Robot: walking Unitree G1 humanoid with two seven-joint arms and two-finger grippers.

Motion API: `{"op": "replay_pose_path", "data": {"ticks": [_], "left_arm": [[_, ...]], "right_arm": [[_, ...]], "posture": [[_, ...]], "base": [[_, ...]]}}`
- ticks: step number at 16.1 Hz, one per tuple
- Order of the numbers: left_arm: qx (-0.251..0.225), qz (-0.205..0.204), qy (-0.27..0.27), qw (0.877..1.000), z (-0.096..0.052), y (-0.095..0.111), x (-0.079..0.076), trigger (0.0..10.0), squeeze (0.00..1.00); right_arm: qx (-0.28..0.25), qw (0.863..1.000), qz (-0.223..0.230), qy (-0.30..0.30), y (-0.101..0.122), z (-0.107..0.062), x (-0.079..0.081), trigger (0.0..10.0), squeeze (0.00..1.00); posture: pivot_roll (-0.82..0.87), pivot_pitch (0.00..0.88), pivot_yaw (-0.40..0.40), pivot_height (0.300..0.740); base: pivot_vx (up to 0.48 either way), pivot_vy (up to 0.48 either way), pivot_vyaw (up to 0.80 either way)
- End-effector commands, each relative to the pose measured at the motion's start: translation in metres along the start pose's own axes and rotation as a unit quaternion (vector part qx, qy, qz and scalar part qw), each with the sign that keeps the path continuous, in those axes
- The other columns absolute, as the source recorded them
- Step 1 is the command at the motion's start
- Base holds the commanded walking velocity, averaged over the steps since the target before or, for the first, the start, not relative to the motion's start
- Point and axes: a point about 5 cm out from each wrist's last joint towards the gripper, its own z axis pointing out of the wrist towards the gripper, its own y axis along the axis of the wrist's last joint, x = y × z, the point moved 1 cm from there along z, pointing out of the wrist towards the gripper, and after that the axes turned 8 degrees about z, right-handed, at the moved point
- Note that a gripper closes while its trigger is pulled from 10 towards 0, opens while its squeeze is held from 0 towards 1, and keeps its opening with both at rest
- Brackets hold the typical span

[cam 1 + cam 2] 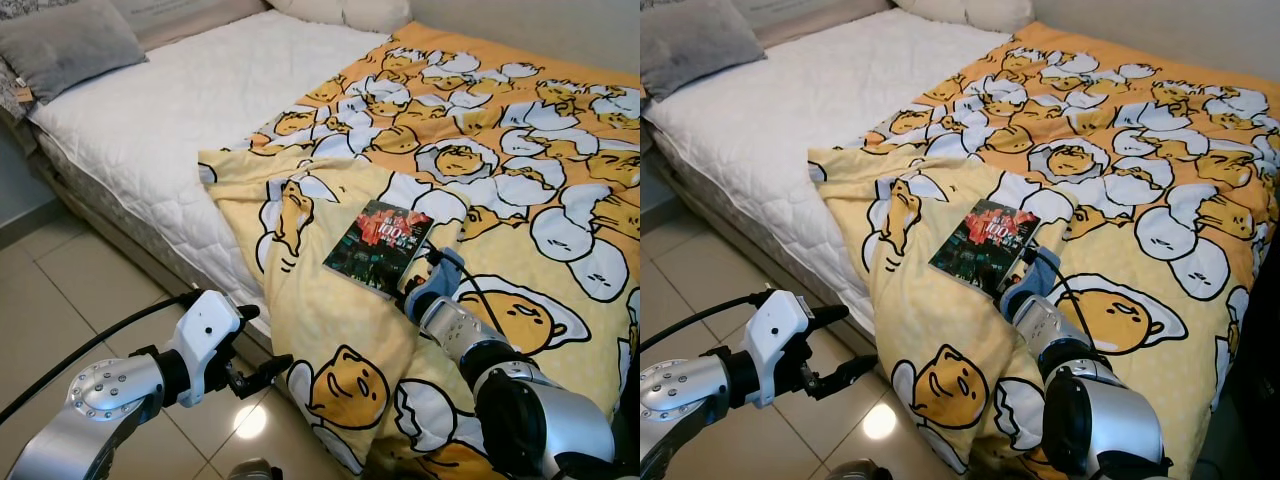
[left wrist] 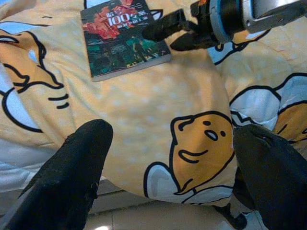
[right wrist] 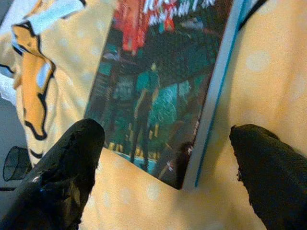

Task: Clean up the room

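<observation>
A dark paperback book (image 1: pixel 378 245) with a red and teal cover lies flat on the yellow cartoon-egg blanket (image 1: pixel 330 330), near the bed's front edge. My right gripper (image 1: pixel 408 286) hovers low over the blanket at the book's near corner. It is open, and in the right wrist view its black fingers (image 3: pixel 62 177) straddle the book's (image 3: pixel 153 86) lower edge without touching it. My left gripper (image 1: pixel 262 340) hovers open beside the bed over the floor, facing the hanging blanket fold (image 2: pixel 192 143). The left wrist view also catches the book (image 2: pixel 120 40) and my right gripper (image 2: pixel 160 39).
The bed's white mattress cover (image 1: pixel 190 110) lies bare at the left, with a grey pillow (image 1: pixel 70 45) at its head. Beige floor tiles (image 1: pixel 80 300) run along the bed's side. A black cable (image 1: pixel 90 350) trails from my left arm.
</observation>
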Motion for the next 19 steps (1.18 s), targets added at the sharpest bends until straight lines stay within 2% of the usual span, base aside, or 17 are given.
{"op": "replay_pose_path", "data": {"ticks": [1, 2, 4, 9, 11, 14, 17, 18, 19], "left_arm": [[0.005, 0.004, -0.006, 1.0, -0.003, 0.001, -0.001, 10.0, 0.98], [0.007, 0.004, -0.006, 1.0, -0.005, 0.001, -0.001, 10.0, 0.98], [0.017, 0.004, -0.008, 1.0, -0.01, 0.001, -0.003, 10.0, 0.98], [0.022, -0.002, -0.009, 1.0, -0.013, 0.0, -0.005, 10.0, 0.98], [0.02, 0.002, -0.011, 1.0, -0.009, 0.001, -0.005, 10.0, 0.98], [0.019, 0.005, -0.008, 1.0, -0.009, 0.002, -0.003, 10.0, 0.98], [0.021, 0.002, -0.004, 1.0, -0.01, 0.0, -0.006, 10.0, 0.98], [0.021, 0.002, -0.004, 1.0, -0.01, 0.0, -0.006, 10.0, 0.98], [0.022, 0.002, -0.003, 1.0, -0.01, 0.0, -0.006, 10.0, 0.98]], "right_arm": [[0.01, 1.0, 0.007, -0.006, -0.007, 0.0, -0.003, 10.0, 0.0], [0.009, 1.0, 0.018, -0.002, -0.008, 0.0, -0.002, 10.0, 0.0], [-0.02, 0.996, 0.078, 0.041, 0.001, 0.002, 0.012, 10.0, 0.0], [-0.045, 0.987, 0.113, 0.107, 0.015, 0.004, 0.035, 10.0, 0.0], [-0.047, 0.986, 0.112, 0.111, 0.016, 0.004, 0.036, 10.0, 0.0], [-0.068, 0.977, 0.151, 0.135, 0.024, 0.003, 0.04, 10.0, 0.0], [-0.056, 0.979, 0.15, 0.129, 0.018, 0.004, 0.042, 10.0, 0.0], [-0.052, 0.98, 0.147, 0.126, 0.016, 0.005, 0.042, 9.1, 0.0], [-0.045, 0.982, 0.14, 0.117, 0.012, 0.006, 0.042, 0.0, 0.0]], "posture": [[0.17, 0.109, 0.035, 0.74], [0.18, 0.112, 0.035, 0.74], [0.19, 0.134, 0.032, 0.74], [0.19, 0.14, 0.036, 0.74], [0.19, 0.135, 0.034, 0.74], [0.19, 0.137, 0.03, 0.74], [0.19, 0.14, 0.023, 0.74], [0.19, 0.14, 0.023, 0.74], [0.19, 0.142, 0.021, 0.74]], "base": [[0.0, 0.0, 0.0], [0.0, 0.0, 0.0], [0.0, 0.0, 0.0], [0.0, 0.0, 0.0], [0.0, 0.0, 0.0], [0.0, 0.0, 0.0], [0.0, 0.0, 0.0], [0.0, 0.0, 0.0], [0.0, 0.0, 0.0]]}}
